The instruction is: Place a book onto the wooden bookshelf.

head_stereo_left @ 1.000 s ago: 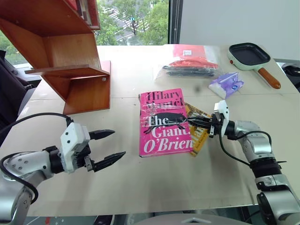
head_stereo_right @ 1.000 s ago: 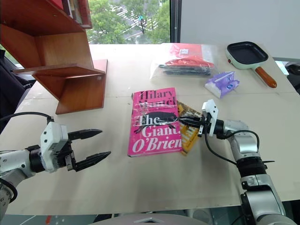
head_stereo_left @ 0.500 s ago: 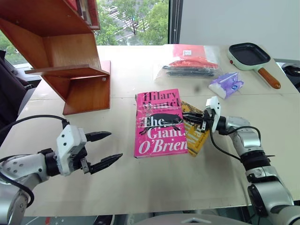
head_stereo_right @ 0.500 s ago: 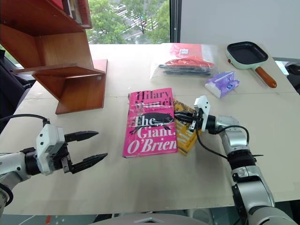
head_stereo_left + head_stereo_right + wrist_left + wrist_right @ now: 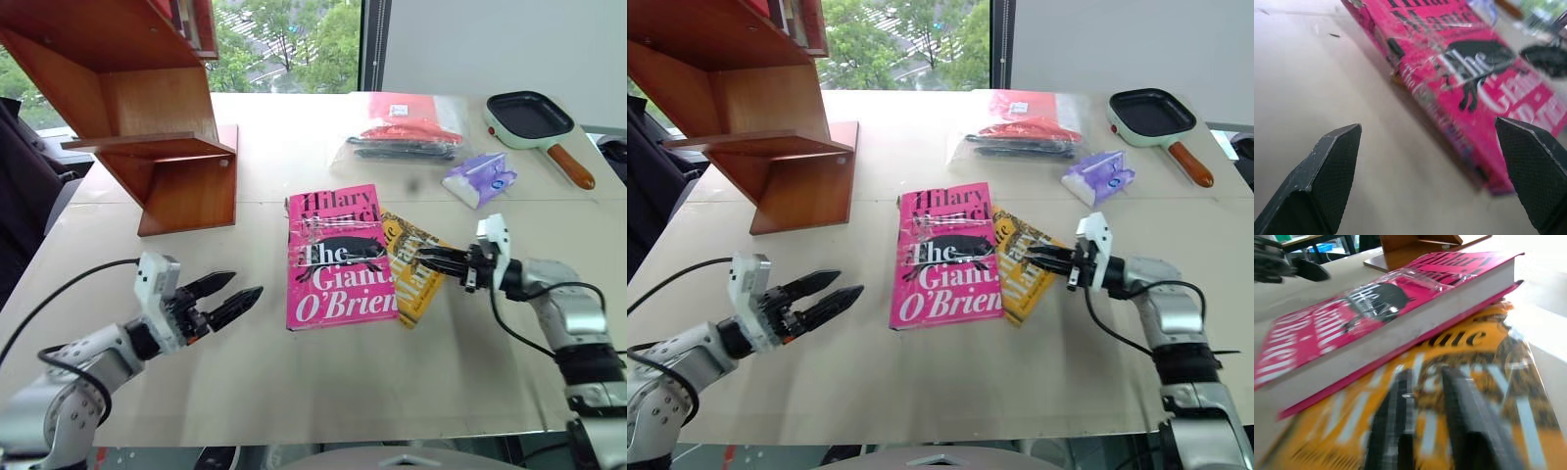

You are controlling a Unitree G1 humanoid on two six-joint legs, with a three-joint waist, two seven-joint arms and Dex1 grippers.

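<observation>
Thick glossy bright pink book [image 5: 338, 257] flat mid-table [image 5: 294, 382], overlapping yellow paperback [image 5: 416, 279], well apart from reddish-brown wooden bookshelf [image 5: 147, 108] | left gripper [image 5: 238, 295] fingers spread wide, empty, beside book's near edge | right gripper [image 5: 428, 260] fingers slightly parted over paperback, holding nothing | risk: glossy cover slips; paperback drags along.

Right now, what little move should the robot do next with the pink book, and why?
Probably slide the open left gripper toward the near edge of the pink book. The book lies flat on the table, partly on a yellow book, far from the wooden shelf. The right gripper sits over the yellow book, not holding anything.
</observation>
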